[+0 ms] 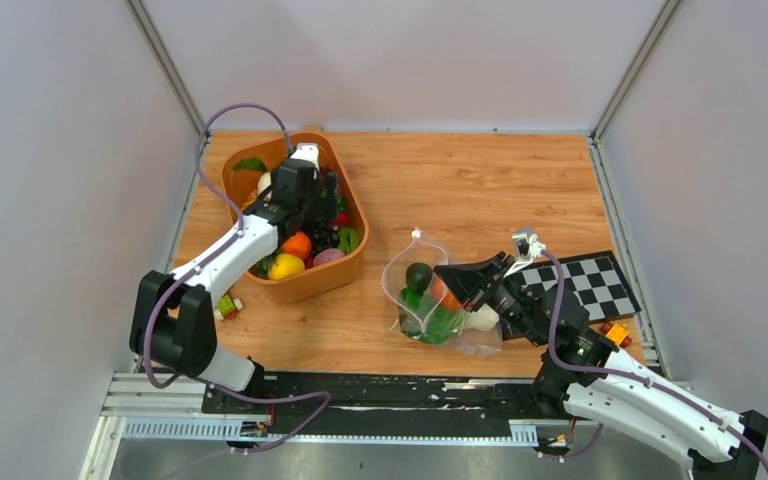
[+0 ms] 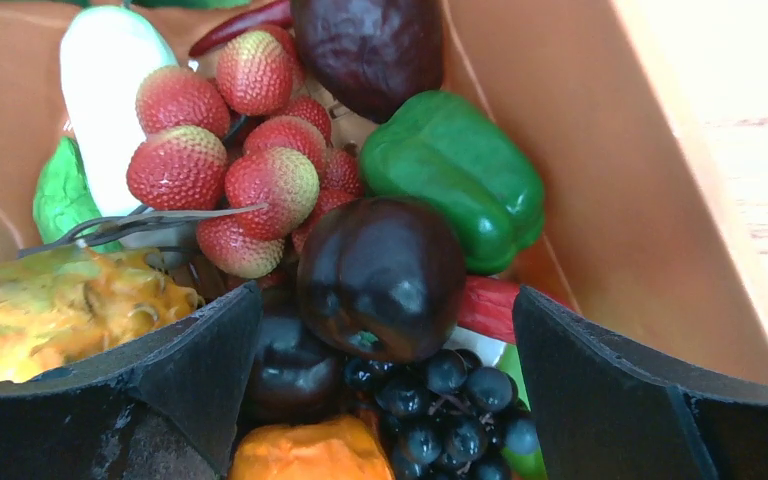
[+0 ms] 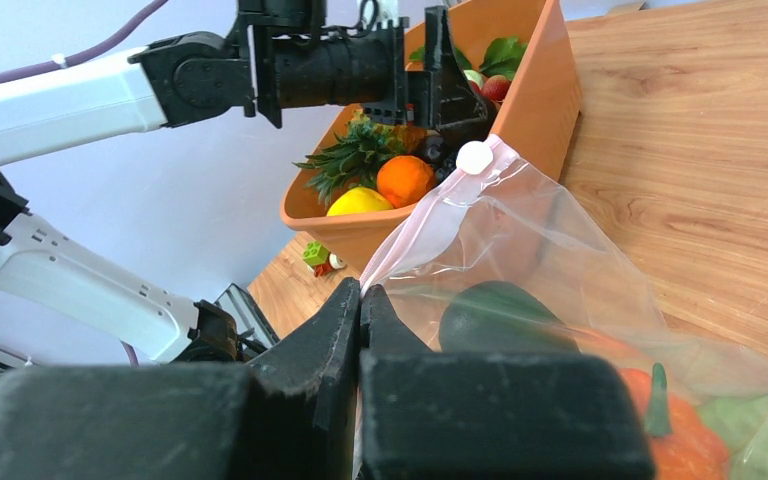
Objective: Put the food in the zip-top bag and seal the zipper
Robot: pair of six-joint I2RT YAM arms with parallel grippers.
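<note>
Loading step: the left gripper [image 2: 385, 335], jaws spread wide, is poised inside the orange plastic tub [image 1: 305, 290] over a glossy dark toy plum [image 2: 380, 275]; closing on it is judged next. Right of the tub, the clear crinkly zip-top bag [image 1: 430, 310] is pinched at its mouth by the right gripper [image 3: 360, 300].

- The tub [image 1: 332, 282] sits back left on the bench [image 1: 480, 190], with food [image 1: 296, 245] piled inside.
- The zip-top bag [image 1: 398, 272] lies right of it and nearer, holding more food.
- The board [image 1: 592, 282] lies right of the bag.
</note>
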